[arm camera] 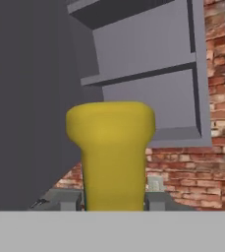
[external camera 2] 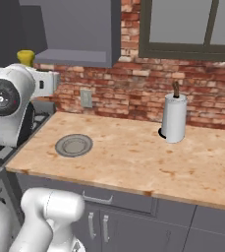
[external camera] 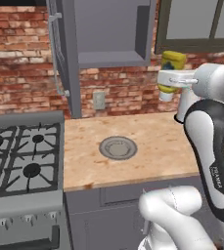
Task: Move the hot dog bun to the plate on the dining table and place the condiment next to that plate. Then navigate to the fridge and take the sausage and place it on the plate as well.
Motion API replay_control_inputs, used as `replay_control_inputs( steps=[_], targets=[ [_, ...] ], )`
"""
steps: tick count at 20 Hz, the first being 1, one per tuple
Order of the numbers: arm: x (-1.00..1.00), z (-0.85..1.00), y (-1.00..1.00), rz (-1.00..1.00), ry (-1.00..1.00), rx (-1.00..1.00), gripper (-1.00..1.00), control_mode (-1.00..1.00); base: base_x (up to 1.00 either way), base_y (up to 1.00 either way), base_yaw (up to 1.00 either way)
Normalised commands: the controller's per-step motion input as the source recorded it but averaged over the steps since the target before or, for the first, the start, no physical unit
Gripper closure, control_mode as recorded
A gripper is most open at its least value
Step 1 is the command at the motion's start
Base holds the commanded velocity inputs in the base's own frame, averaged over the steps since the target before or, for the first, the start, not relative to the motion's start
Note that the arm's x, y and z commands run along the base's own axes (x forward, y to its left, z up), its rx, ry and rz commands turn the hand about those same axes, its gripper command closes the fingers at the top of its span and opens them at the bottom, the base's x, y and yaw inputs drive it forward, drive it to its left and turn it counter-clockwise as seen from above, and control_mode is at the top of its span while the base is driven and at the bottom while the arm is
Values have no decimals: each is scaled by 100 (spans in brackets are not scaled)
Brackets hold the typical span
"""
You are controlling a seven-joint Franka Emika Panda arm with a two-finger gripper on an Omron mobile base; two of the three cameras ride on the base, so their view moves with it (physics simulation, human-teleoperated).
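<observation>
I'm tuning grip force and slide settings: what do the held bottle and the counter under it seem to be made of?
The condiment, clamped in the tool, looks like smooth matte yellow plastic: even colour, soft rounded edges. The counter looks like sealed pale wood, with blotchy grain; being rendered, both are guesses.

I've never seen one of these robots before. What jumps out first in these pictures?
Most striking is the yellow condiment bottle, held up in the air by the white arm's fingers, high above the wood counter in front of the brick wall. On the counter lie a small grey ringed dish and, to its right, an upright paper towel roll.
</observation>
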Motion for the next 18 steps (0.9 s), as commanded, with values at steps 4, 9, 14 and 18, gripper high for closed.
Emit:
replay_control_inputs(
  steps=[4,9,14,18],
  targets=[
    [0,0,0,0,0,0,100,100,-100,0,-22],
    [0,0,0,0,0,0,100,100,-96,0,-54],
    [0,0,0,0,0,0,100,100,-61,0,-78],
    [0,0,0,0,0,0,100,100,-48,0,-81]
  ],
)
